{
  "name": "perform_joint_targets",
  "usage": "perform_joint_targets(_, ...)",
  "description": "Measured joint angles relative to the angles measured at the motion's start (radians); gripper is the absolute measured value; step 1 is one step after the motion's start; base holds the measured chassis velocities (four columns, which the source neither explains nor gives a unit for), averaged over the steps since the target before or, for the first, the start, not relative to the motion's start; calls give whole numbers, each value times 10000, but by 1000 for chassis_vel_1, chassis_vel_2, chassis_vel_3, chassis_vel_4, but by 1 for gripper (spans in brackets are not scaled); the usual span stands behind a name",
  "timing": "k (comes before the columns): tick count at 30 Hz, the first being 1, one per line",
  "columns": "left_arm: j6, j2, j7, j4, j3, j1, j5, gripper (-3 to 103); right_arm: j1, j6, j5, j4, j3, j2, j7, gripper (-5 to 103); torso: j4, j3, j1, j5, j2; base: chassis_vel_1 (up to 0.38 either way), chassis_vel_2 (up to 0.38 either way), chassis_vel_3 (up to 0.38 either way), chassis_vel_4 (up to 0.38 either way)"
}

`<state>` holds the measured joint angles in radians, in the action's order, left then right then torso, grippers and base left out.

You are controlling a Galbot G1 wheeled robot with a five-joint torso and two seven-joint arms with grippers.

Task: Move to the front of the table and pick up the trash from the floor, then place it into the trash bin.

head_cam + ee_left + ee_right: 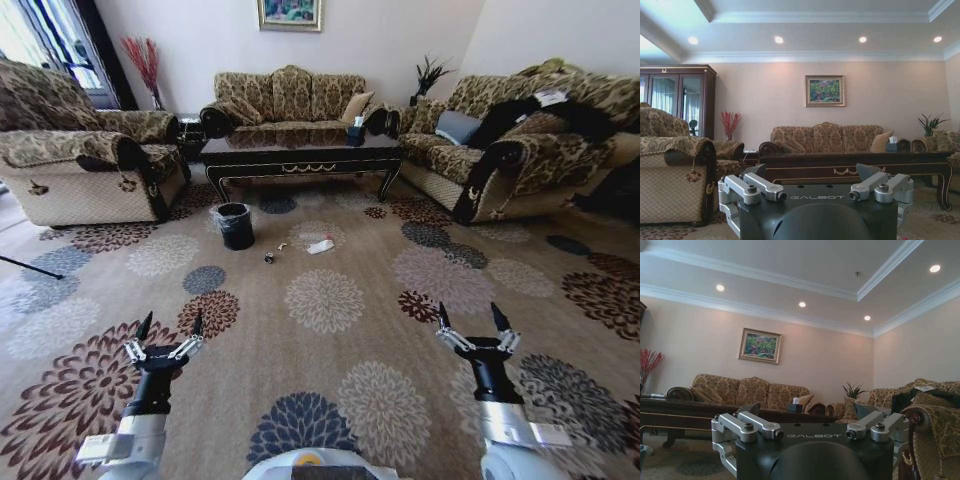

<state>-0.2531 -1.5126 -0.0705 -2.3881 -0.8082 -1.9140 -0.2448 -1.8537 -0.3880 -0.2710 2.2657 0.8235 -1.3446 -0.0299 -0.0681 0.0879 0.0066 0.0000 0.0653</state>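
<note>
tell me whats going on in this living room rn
The robot faces the table from some way back on the floor. Both arms are held low in front, left gripper and right gripper open and empty. The trash lies on the carpet beside the trash bin, untouched.

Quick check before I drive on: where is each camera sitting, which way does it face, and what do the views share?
Head view: high, looking forward and down over the floor at trash, trash bin and table; left gripper and right gripper both open, empty.
Left wrist view: low, facing forward across its own gripper at the table.
Right wrist view: low, facing forward, tilted toward the ceiling.
Shared: table, sofa, framed picture.
</note>
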Motion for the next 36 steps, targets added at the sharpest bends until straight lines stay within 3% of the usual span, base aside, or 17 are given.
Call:
perform_joint_targets(13,-19,165,-15,350,-134,139,-195,100,256,-1,234,-296,-348,-161,35,100,0,18,5,3,21,-245,153,242,-132)
perform_joint_targets(25,125,264,-11,766,-91,598,-349,100,414,70,289,-636,-350,-138,120,100,-2,27,9,-7,33,-340,340,340,-339)
perform_joint_targets(29,134,295,-48,829,-49,606,-325,100,506,71,342,-816,-436,-135,126,100,0,29,8,5,35,-356,356,345,-361)
perform_joint_targets(33,135,284,-49,948,-72,686,-322,100,544,70,406,-937,-552,-140,127,100,-3,32,9,-10,36,-344,338,345,-351)
perform_joint_targets(35,117,291,-63,988,-81,627,-320,100,612,73,482,-1055,-662,-145,126,100,2,32,9,11,38,-288,341,336,-324)
perform_joint_targets(36,111,297,-65,1031,-99,631,-320,100,640,75,513,-1092,-702,-148,124,100,1,33,9,4,38,-277,303,327,-262)
